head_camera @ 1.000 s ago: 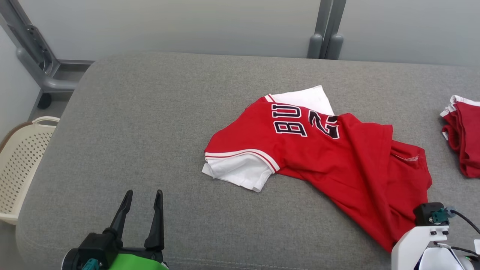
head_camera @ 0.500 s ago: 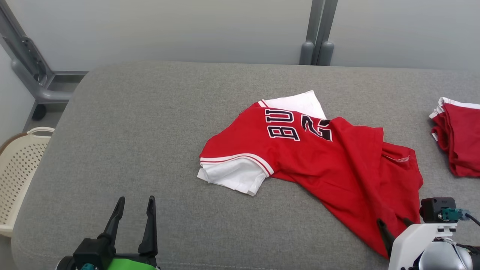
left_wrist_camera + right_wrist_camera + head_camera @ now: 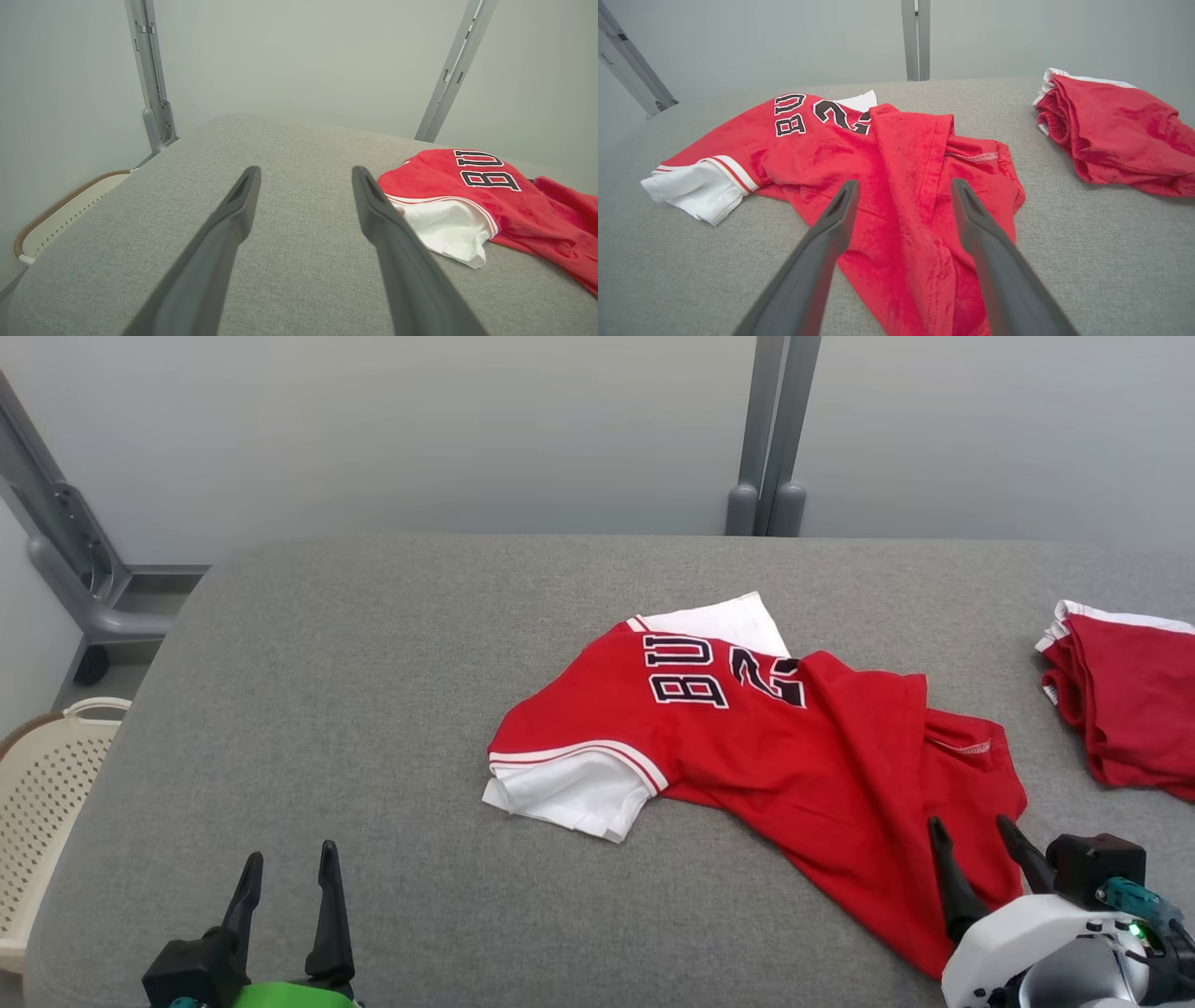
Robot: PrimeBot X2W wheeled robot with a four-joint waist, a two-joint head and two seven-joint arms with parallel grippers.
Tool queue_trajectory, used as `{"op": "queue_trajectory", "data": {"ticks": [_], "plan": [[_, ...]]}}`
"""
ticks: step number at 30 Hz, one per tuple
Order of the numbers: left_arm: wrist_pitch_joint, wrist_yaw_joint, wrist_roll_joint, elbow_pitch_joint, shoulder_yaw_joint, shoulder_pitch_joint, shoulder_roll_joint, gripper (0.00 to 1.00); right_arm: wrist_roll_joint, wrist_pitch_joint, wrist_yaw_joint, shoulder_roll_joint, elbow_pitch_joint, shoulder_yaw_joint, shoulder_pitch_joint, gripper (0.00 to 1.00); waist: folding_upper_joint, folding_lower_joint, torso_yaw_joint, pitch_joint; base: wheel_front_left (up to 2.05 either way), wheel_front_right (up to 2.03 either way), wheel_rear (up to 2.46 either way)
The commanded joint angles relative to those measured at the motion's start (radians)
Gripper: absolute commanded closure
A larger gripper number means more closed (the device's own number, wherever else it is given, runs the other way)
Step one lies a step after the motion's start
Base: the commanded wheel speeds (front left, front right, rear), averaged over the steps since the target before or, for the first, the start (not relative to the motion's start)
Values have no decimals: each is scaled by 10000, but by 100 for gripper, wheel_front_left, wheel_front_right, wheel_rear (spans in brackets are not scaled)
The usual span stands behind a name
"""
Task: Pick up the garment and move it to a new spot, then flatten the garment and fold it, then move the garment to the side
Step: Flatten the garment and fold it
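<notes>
Now | red jersey [image 3: 747,747] lay crumpled right of grey mattress's [image 3: 373,663] centre | soft, light, limp; probably best pinched at near hem | right hand [image 3: 969,821] released, over that hem | left hand [image 3: 290,851] released, empty, front-left corner

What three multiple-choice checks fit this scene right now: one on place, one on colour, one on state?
1. Where does the second red garment lie from the jersey?
A. To the robot's left.
B. To the robot's right.
C. On top of it.
2. What colour is the jersey's near sleeve?
A. White.
B. Blue.
C. Black.
3. How is the right gripper?
A. Shut on the jersey.
B. Open, holding nothing.
C. Shut and empty.
Answers: B, it lies apart near the head view's right edge; A, white cloth shows below the red-and-white trim; B, its fingers stand apart over the jersey.
</notes>
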Motion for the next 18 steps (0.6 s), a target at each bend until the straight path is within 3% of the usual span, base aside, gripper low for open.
{"op": "queue_trajectory", "data": {"ticks": [1,10,18], "plan": [[33,45,-8,42,70,151,125,0,123,-311,-4,-15,86,40,-87,0,0,0,-83,-90,0,0,0],[420,133,21,-13,156,335,528,0,-186,-2432,-5,-29,527,571,-228,0,0,0,-470,-326,0,0,0],[692,163,75,-16,2,266,643,0,-593,-2581,-4,-7,904,1414,-506,0,0,0,-811,-354,0,0,0]]}}
